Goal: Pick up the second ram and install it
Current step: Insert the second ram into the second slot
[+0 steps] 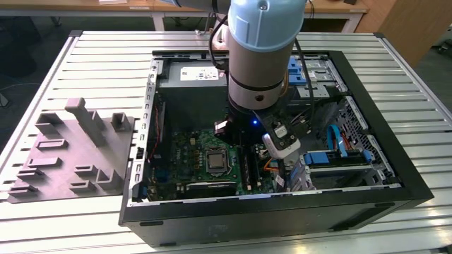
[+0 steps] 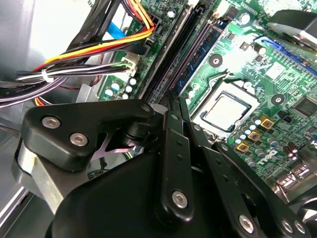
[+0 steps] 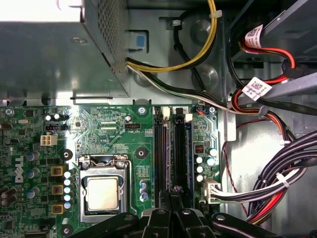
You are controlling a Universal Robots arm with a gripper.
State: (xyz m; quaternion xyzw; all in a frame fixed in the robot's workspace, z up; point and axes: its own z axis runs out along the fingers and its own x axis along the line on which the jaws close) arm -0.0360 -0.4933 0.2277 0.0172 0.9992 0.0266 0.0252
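While the arm reaches down into the open black computer case (image 1: 282, 211), I see the black gripper (image 2: 174, 96) directly over the long black memory slots (image 2: 168, 54). It is closed, but I cannot tell whether it grips anything. The second ram, a thin dark blue-green board (image 2: 200, 52), stands upright between those slots and the square metal processor socket (image 2: 225, 111), near the gripper.

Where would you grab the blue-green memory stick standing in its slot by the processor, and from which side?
Probably the long upper edge of the memory board, pinched across its flat faces, coming straight down from above. It stands on edge, with a black slot close alongside, so only that edge is free.
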